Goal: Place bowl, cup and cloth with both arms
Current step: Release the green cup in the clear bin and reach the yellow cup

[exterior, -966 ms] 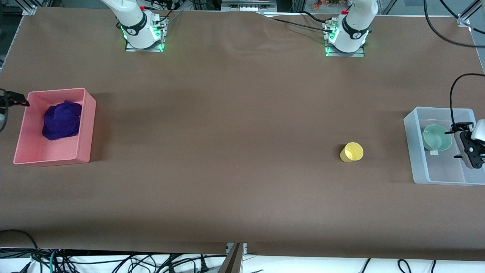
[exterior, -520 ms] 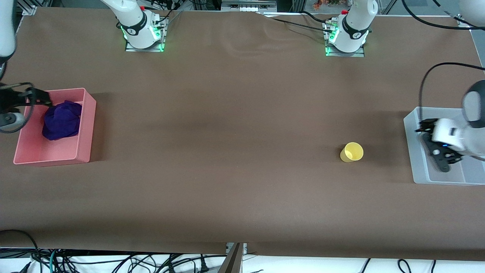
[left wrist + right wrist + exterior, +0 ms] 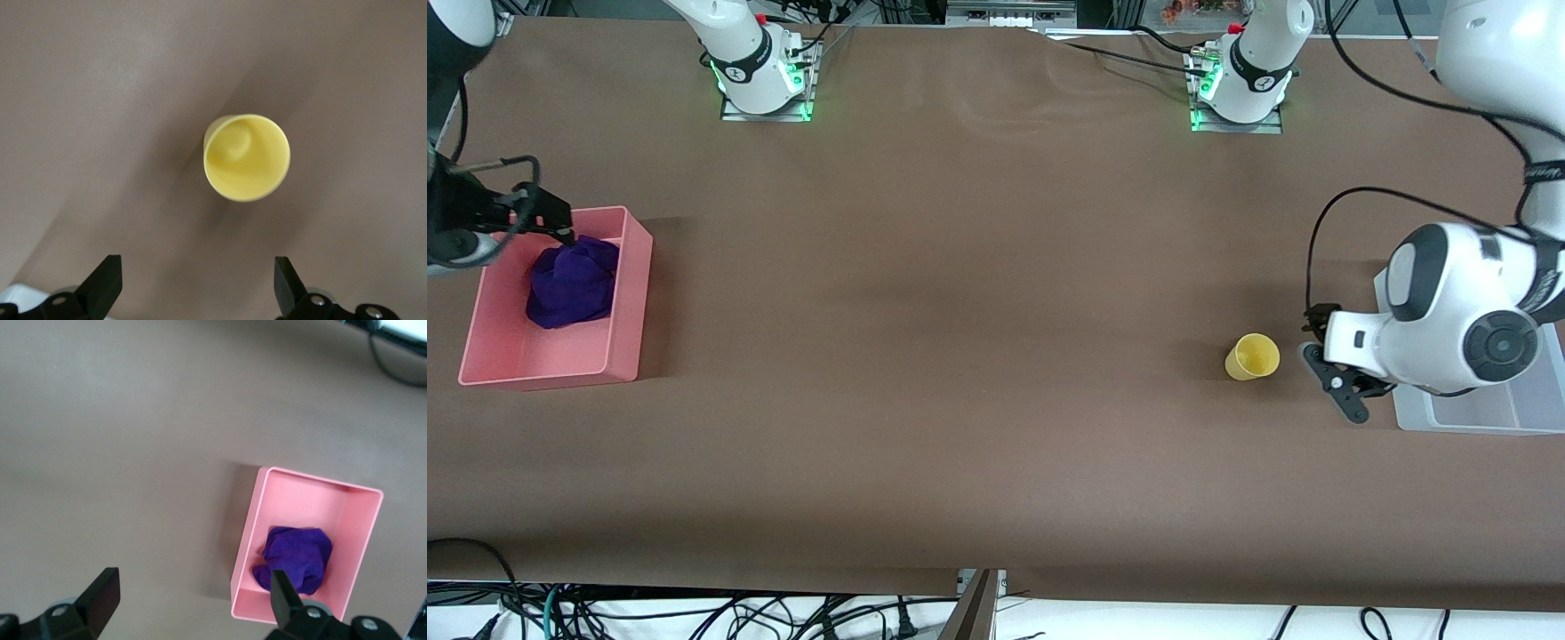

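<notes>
Left gripper [image 3: 1334, 384] now beside round cup [image 3: 1253, 356]

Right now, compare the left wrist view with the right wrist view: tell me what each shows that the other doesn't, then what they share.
Only the left wrist view shows the cup, upright and empty on the table, with the left gripper open just short of it.

Only the right wrist view shows the cloth, bunched inside the pink bin, with the right gripper open above it.

Both show the brown table and a pair of black fingers spread apart, holding nothing. Neither shows the bowl.
</notes>
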You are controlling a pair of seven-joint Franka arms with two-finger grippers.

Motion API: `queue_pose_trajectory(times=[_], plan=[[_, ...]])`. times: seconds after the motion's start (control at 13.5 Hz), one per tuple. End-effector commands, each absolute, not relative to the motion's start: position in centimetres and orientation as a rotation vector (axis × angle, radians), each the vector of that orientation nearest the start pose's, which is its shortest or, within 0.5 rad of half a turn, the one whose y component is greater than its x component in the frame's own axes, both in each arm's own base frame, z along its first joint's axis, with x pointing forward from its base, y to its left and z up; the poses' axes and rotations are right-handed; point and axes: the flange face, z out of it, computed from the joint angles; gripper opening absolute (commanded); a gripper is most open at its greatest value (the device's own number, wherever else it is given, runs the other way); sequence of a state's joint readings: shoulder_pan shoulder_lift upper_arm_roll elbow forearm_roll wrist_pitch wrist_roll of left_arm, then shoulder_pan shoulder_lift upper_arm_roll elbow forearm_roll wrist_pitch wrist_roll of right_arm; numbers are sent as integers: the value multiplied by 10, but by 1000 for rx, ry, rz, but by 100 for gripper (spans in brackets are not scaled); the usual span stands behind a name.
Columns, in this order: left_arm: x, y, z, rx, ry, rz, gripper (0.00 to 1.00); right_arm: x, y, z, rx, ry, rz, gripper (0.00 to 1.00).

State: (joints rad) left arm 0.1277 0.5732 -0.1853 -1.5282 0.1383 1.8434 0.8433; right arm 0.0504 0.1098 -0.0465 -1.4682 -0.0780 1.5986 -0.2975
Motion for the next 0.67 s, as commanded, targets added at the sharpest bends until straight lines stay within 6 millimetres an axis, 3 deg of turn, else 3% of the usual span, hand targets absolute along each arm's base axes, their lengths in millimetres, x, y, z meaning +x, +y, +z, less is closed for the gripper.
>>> queue_pose_trajectory(times=[0.0, 0.22, 0.3, 0.37, 0.45, 0.52, 0.59], plan=[[678, -23, 289, -2913, 1386, 313, 100, 585, -8, 628, -3213, -452, -75, 100], [682, -34, 262, -2958, 1385, 255, 96, 575, -10, 623, -3208, -116, 34, 100], [681, -37, 250, -2956, 1390, 244, 94, 574, -10, 622, -3206, -98, 46, 100], [679, -39, 243, -2953, 1392, 225, 86, 574, -10, 620, -3204, -97, 63, 100], [678, -40, 238, -2949, 1395, 205, 72, 576, -10, 617, -3206, -95, 75, 100], [678, -41, 234, -2948, 1397, 204, 35, 577, -11, 616, -3206, -93, 78, 100], [678, -41, 231, -2948, 1395, 197, 17, 577, -7, 616, -3207, -107, 78, 100]])
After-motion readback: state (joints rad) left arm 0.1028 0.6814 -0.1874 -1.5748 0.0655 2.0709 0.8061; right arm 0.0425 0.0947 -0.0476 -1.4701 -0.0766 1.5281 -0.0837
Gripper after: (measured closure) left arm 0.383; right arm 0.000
